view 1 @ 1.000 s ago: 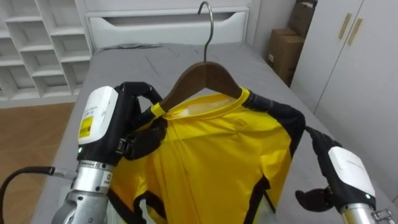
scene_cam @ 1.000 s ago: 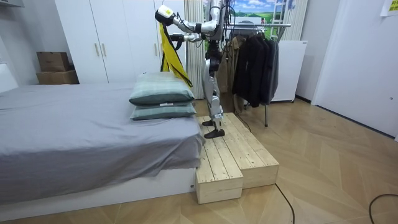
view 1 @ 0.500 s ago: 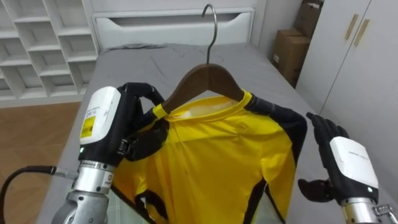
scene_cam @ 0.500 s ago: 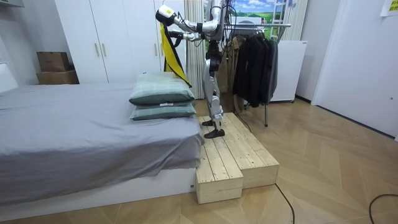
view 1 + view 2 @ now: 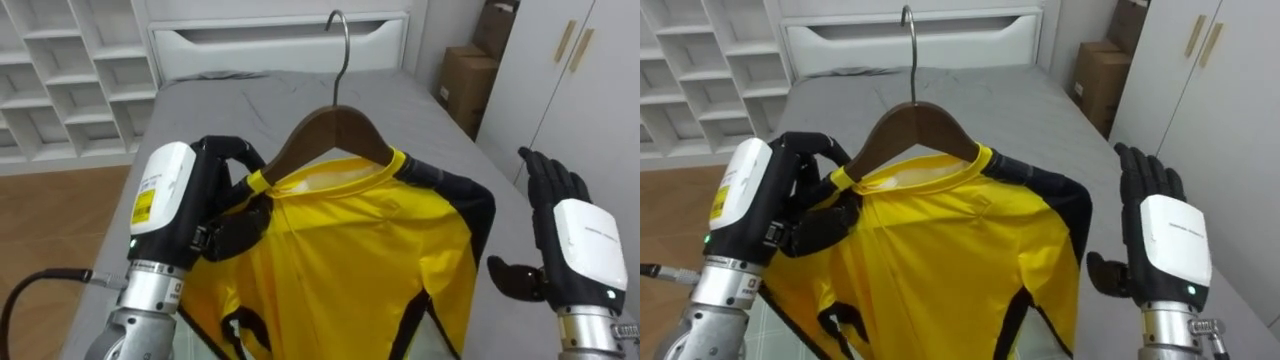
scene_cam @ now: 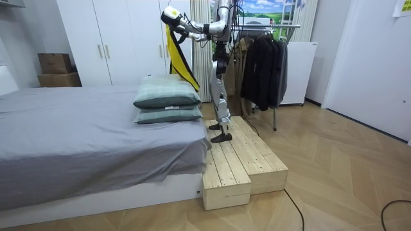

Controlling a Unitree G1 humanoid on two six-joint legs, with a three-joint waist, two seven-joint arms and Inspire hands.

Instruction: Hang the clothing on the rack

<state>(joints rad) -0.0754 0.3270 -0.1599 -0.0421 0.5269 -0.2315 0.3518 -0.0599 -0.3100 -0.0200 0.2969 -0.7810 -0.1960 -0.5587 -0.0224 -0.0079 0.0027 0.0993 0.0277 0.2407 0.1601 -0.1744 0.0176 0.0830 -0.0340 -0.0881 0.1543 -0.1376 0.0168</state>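
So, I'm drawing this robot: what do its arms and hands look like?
The left hand and right hand have black fingers, white back shells and silver metal wrists. The left shell carries a yellow label; a dark cable leaves that wrist.

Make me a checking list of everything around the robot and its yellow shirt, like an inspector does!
Surface: grey bed ahead; robot stands on a wooden platform beside it.
Job's things: yellow shirt on a wooden hanger, hook upward.
Clutter: two stacked pillows on the bed.
Hands: left hand curled round the hanger's end; right hand open, clear of the shirt.
Cables: black ones on the floor by the platform and at the right.
Surroundings: white shelves, cardboard boxes, wardrobe, dark clothes on a rack.
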